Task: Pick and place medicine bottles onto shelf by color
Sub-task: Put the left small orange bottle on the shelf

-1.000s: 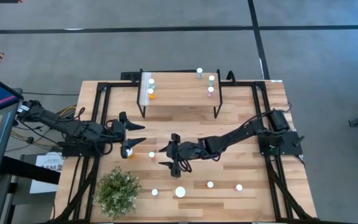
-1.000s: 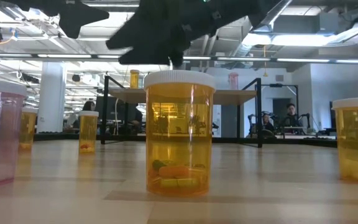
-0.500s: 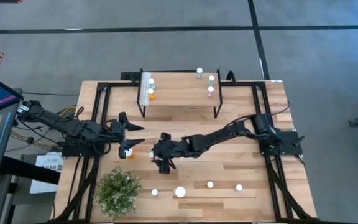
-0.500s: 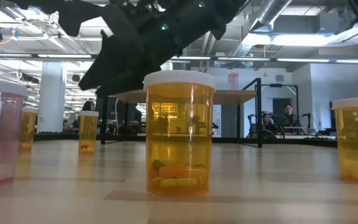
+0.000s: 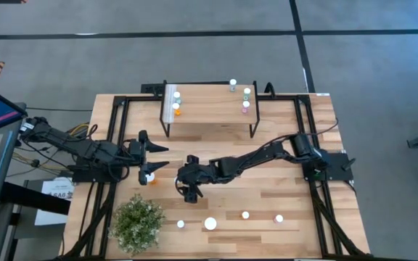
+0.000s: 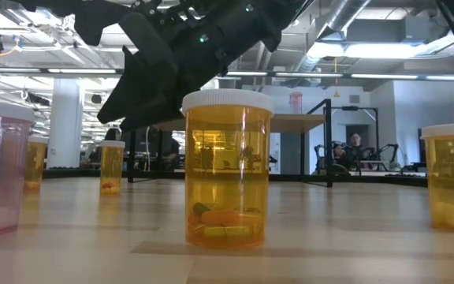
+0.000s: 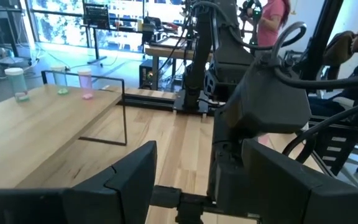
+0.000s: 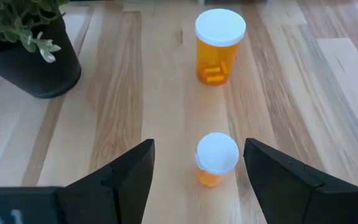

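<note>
My right gripper (image 5: 185,188) hangs over a small orange bottle (image 8: 215,158), fingers spread wide. My left gripper (image 5: 153,156) waits nearby, fingers apart and empty.

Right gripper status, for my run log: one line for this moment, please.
right gripper: open, straddling small orange bottle | left gripper: open, idle near table's left edge | shelf: five bottles

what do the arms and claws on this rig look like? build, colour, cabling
Both arms are matte black and jointed. The left claw and right claw each have two broad, flat, angular black fingers. Loose black cables loop along the right arm; multicoloured wires bunch at the left arm's base.
</note>
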Controlling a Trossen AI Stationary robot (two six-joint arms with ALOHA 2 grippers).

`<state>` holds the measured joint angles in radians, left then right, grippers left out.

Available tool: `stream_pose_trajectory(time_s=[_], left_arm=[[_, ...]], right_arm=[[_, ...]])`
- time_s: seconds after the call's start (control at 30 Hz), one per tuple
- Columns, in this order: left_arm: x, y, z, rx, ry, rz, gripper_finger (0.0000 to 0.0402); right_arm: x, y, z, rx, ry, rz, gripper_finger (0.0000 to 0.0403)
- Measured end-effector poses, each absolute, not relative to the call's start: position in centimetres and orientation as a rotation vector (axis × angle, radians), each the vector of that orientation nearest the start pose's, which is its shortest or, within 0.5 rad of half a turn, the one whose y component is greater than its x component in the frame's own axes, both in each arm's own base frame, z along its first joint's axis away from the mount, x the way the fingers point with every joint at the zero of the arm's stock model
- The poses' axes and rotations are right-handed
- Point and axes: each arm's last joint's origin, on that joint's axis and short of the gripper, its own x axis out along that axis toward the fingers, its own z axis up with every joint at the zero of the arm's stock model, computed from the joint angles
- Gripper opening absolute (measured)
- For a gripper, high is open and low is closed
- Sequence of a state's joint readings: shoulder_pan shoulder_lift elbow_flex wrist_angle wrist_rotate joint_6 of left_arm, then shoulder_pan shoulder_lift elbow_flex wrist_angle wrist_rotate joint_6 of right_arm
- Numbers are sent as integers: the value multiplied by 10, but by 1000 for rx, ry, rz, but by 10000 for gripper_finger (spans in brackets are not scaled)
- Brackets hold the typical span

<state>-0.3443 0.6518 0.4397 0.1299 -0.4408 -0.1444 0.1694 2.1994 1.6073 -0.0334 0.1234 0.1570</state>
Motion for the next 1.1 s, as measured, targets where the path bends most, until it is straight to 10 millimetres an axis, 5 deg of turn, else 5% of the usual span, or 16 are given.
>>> stream_pose_trajectory(time_s=[1.1], left_arm=[[151, -41, 263, -115, 67, 101, 224]], right_arm=[[485, 78, 175, 95, 602, -22, 271]])
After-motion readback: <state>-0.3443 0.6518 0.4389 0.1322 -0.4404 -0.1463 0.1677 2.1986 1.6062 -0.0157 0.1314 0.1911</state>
